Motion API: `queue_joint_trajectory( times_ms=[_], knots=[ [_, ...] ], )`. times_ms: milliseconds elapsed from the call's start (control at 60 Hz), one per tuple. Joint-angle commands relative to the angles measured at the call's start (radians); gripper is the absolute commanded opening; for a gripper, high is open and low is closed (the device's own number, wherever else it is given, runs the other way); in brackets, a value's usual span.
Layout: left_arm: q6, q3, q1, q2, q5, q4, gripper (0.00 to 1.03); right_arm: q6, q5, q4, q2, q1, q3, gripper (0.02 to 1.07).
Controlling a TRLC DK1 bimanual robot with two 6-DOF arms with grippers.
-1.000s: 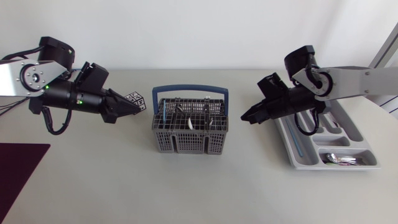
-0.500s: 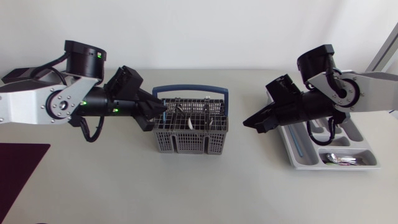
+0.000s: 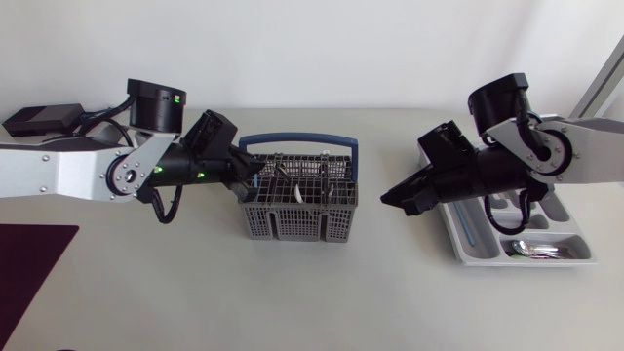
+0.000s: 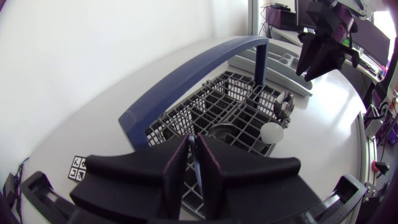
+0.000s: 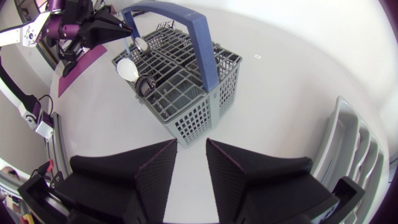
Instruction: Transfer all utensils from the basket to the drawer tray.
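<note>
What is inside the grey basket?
A white spoon, a metal spoon and a thin blue handle stand in the basket; their lower parts are hidden by its compartments.

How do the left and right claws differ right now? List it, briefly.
The left claw sits at the basket's end; the right claw hangs over bare table between basket and tray. The left claw's fingers stand narrowly apart with a thin blue handle between them; the right claw's stand wider, with nothing between. Both are matte black and open.
</note>
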State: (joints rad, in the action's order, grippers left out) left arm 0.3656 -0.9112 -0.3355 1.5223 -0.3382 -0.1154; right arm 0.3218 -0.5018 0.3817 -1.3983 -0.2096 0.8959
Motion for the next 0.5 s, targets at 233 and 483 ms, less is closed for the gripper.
queue_joint_trajectory(
  times_ms=[233, 483],
  knots=[
    [-0.063, 0.043, 0.003, -0.105, 0.001, -0.038, 0.04, 0.003, -0.004, 0.006, 0.027, -0.016, -0.031, 0.4],
    [-0.155, 0.028, -0.008, -0.237, 0.001, -0.04, 0.04, 0.003, -0.004, 0.006, 0.062, -0.036, -0.028, 0.4]
  ],
)
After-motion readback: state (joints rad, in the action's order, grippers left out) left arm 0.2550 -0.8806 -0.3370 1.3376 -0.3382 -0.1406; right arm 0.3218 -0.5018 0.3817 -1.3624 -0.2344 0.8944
